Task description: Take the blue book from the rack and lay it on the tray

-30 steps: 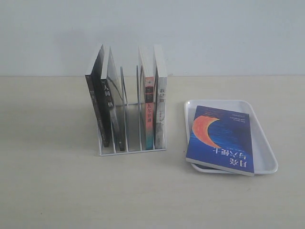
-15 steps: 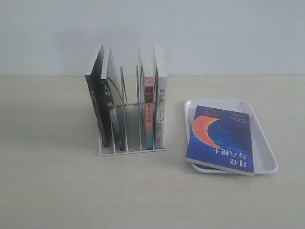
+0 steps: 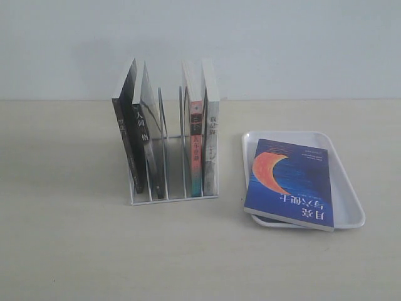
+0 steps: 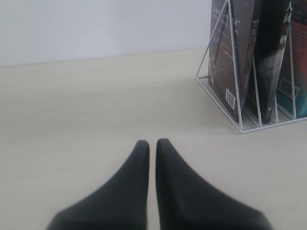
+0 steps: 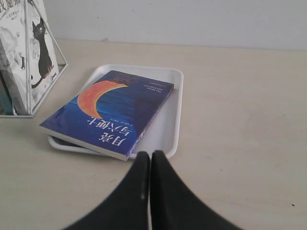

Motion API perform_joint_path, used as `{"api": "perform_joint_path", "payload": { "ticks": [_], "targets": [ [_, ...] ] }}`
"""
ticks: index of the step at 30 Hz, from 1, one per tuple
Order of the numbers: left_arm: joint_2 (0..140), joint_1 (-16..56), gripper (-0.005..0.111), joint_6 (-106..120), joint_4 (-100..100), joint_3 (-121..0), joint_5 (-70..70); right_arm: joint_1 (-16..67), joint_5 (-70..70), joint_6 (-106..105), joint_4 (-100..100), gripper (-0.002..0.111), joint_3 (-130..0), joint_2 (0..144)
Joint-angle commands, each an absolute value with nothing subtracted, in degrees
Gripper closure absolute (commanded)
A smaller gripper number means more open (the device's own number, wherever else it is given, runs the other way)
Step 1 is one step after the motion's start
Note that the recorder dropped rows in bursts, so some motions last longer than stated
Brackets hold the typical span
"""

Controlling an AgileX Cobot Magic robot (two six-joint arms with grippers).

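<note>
The left gripper (image 4: 152,143) hovers low over the bare table (image 4: 81,110) with its two dark fingers drawn almost together, only a thin slit between the tips, and nothing held in it. Off to one side of it stands the rack (image 4: 238,125), its white wire dividers keeping two black-covered books (image 4: 249,52) upright.

The right gripper (image 5: 150,155) has its fingers pressed together at the tips, and it too is empty. Just beyond its tips lies the blue book (image 5: 108,111), flat and cover up on the tray (image 5: 169,127), with the orange crescent and white characters showing.

In the exterior view neither arm appears. The blue book (image 3: 291,182) covers the left and middle of the tray (image 3: 346,179), turned slightly askew to it. Its near edge rides over the tray's front rim and overhangs it a little, while the tray's far end and right side are bare. The rack (image 3: 174,150) stands close to the left of the tray, on the same pale table (image 3: 75,251). Its two left slots hold the black-covered books (image 3: 130,141), leaning slightly. The middle slots are open, and on the right a red-and-teal-spined book (image 3: 196,150) stands beside a white-spined book (image 3: 213,144)
</note>
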State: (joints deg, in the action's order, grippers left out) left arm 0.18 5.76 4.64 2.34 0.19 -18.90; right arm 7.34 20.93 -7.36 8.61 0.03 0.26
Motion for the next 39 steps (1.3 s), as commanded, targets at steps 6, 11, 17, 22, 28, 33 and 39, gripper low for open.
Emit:
{"api": "perform_joint_path", "payload": {
  "ticks": [6,11,17,22,28,33,39],
  "targets": [
    [0.0,5.78,0.102,4.24,2.29,0.0,-18.02,6.95,21.01,-7.38,8.53,0.109,0.0,0.0],
    [0.0,5.78,0.102,4.24,2.29,0.0,-18.02,6.14,21.0,-7.38,8.42,0.109,0.0,0.0],
    [0.0,5.78,0.102,4.24,2.29,0.0,-18.02,4.2,21.11,-7.38,8.42,0.109,0.0,0.0],
    [0.0,5.78,0.102,4.24,2.29,0.0,-18.02,2.88,21.11,-5.76,8.42,0.109,0.0,0.0],
    [0.0,5.78,0.102,4.24,2.29,0.0,-18.02,2.89,21.11,-4.8,8.42,0.109,0.0,0.0],
    [0.0,5.78,0.102,4.24,2.29,0.0,-18.02,2.89,21.11,-4.54,8.42,0.109,0.0,0.0],
    [0.0,5.78,0.102,4.24,2.29,0.0,-18.02,2.89,20.86,-4.54,8.42,0.109,0.0,0.0]
  ]
}}
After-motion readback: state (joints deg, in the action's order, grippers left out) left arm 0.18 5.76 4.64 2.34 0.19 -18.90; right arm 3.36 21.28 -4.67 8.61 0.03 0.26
